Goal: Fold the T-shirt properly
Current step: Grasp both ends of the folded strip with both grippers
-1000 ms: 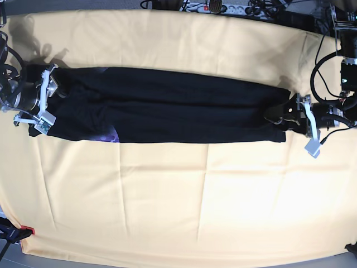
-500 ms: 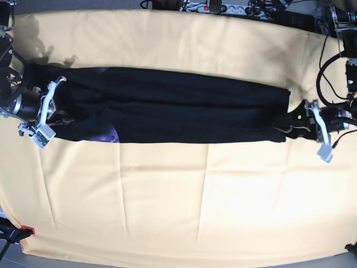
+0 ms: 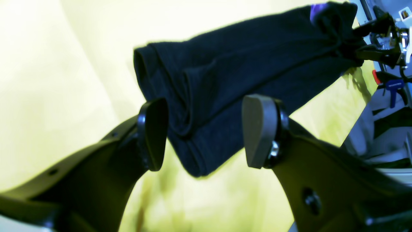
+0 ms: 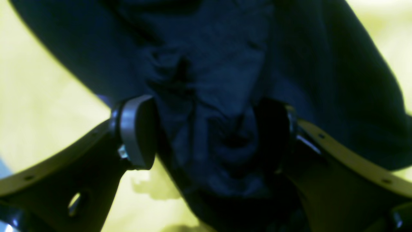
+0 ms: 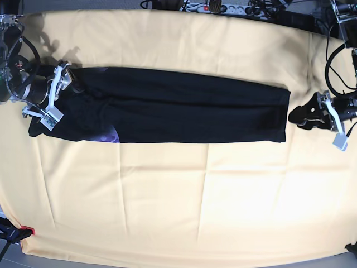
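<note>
The black T-shirt (image 5: 184,109) lies flat as a long narrow strip across the table, with a bit of purple print (image 5: 110,134) showing at its lower left edge. My left gripper (image 5: 297,116) rests just off the strip's right end, apart from it. In the left wrist view, the left gripper (image 3: 204,132) is open and the shirt's layered end (image 3: 244,64) lies beyond the fingers. My right gripper (image 5: 71,85) sits over the strip's left end. The right wrist view shows the right gripper (image 4: 206,135) open, with bunched black cloth (image 4: 209,80) loose between the pads.
A pale yellow cloth (image 5: 195,195) covers the whole table under the shirt. A power strip and cables (image 5: 217,8) run along the back edge. More cables (image 5: 334,61) hang at the right. A red-tipped clamp (image 5: 27,230) grips the front left corner.
The left gripper has drawn back to the right, off the shirt's end. The right gripper shut and opened again, and shifted toward the far side of the left end.
</note>
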